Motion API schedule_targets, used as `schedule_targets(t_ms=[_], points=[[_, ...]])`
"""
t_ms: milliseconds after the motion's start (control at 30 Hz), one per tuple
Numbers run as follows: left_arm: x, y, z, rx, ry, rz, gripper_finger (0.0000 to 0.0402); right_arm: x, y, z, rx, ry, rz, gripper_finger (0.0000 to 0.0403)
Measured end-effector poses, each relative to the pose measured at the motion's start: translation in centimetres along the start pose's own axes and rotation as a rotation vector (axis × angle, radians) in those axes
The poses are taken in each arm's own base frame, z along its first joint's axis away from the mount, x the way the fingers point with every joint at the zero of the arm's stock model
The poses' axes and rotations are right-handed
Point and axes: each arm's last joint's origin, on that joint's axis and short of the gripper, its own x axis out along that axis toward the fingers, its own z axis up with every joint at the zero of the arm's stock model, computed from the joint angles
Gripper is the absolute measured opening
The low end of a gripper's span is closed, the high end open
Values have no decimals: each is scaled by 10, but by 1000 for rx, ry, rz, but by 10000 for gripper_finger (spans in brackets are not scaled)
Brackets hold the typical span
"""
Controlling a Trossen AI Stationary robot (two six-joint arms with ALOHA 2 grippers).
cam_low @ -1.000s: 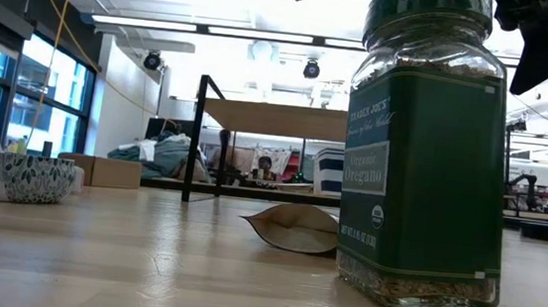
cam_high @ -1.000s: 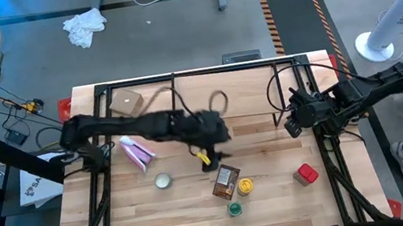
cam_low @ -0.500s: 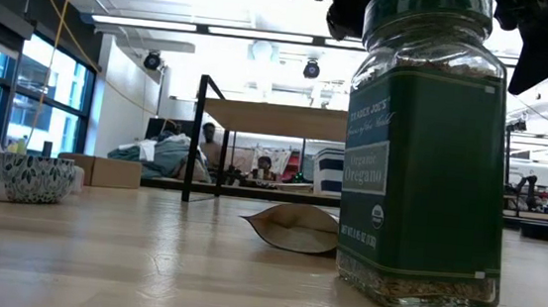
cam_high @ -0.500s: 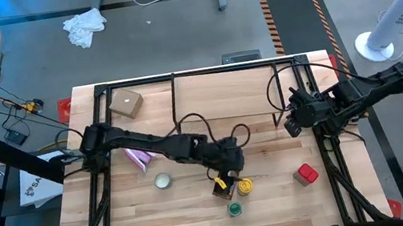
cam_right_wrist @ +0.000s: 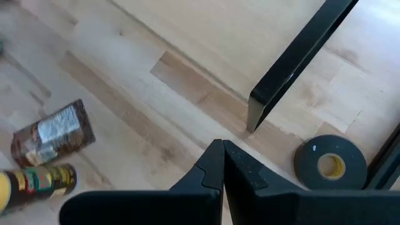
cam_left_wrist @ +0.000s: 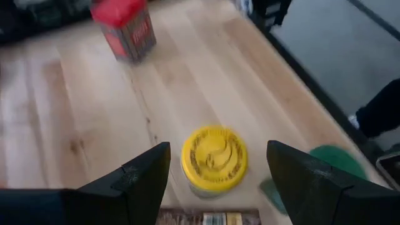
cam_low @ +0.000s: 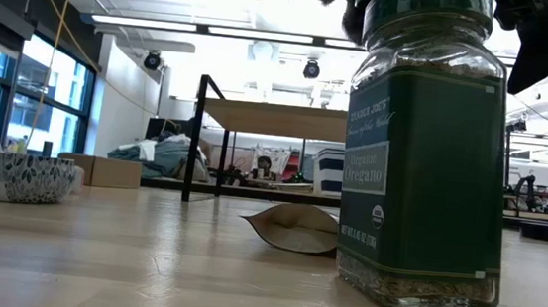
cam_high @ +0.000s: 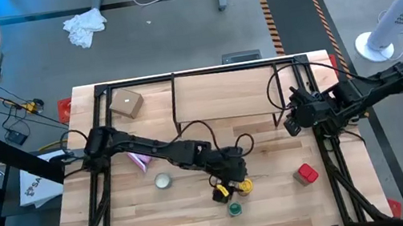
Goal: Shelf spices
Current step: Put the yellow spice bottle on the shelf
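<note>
Left gripper (cam_left_wrist: pixel 215 187) is positioned over the yellow-lidded jar (cam_left_wrist: pixel 214 157), fingers spread wide, not yet around the lid, not closed on it. The jar stands on the counter (cam_high: pixel 129 222) beside the green-lidded jar (cam_high: pixel 235 209), with the red boxy container (cam_high: pixel 306 173) apart. Right gripper (cam_right_wrist: pixel 223 164) is fully closed, holding nothing, near the shelf (cam_high: pixel 222 89) leg

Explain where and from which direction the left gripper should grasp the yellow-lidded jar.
Grip the yellow-lidded jar across its round sides just under the lid, coming down from above. It stands upright below and beyond the open fingers of the left gripper, not yet straddling it, with the brown packet close beside.
</note>
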Motion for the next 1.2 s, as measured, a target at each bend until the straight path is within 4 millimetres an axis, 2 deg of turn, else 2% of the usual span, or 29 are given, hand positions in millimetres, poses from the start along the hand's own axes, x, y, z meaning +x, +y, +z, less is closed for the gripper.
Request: schedule_targets(t_ms=[167,300,533,633,833,1033,1200], points=[[25,2,-10,-39,23,-5,265,0,0,0,23,-15,-7,0],[26,2,-5,-42,-7,4,265,0,0,0,30,-16,-9,0],[31,-6,-11,8,45,-22,265,0,0,1,45,-21,-12,0],[35,-9,-11,24,49,29,265,0,0,1,45,-25,-13,0],[50,-11,-23,18,101,43,265,0,0,1,45,-25,-14,0],[55,-10,-27,-17,117,72,265,0,0,1,45,-29,-16,0],[55,-10,-22,-14,69,63,256,0,0,1,44,-35,-18,0]])
